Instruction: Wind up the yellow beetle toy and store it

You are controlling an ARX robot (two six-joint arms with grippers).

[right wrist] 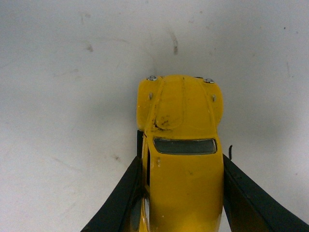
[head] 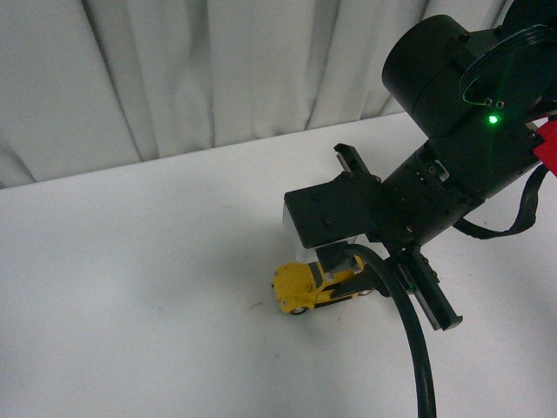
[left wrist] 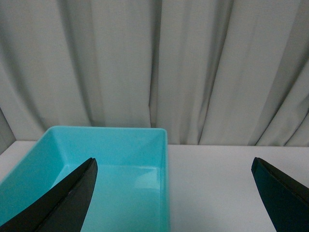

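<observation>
**Right gripper clamping the yellow beetle toy on the white table**

Over on the left side, the left gripper (left wrist: 174, 164) is hanging with its jaws spread wide and nothing between them. Its two dark fingertips (left wrist: 79, 186) are framing a turquoise bin (left wrist: 58, 145) in the left wrist view. The bin is sitting on the white table (head: 130, 287), close to the far edge. Its open inside is showing bare walls and floor as far as the camera is seeing. A pale pleated curtain (head: 218, 70) is hanging behind the table across the whole far side.

Moving right in the front view, a wide stretch of table is lying between the left edge and the yellow beetle toy (head: 306, 287). The toy is sitting right of centre and toward the near side. It seems to be resting on its wheels with a soft shadow under it. Its rounded bonnet is pointing left, and its rear half is hiding under the arm.

The right gripper (right wrist: 183, 145) is closing on the toy from behind. One black finger (right wrist: 123, 198) is pressing against each flank, level with the dark windscreen.

Further right, the black right arm (head: 452, 131) is reaching down from the upper right corner. A small green light (head: 493, 119) is glowing on it. A thick black cable (head: 418, 348) is curving down from the wrist toward the near edge.
</observation>
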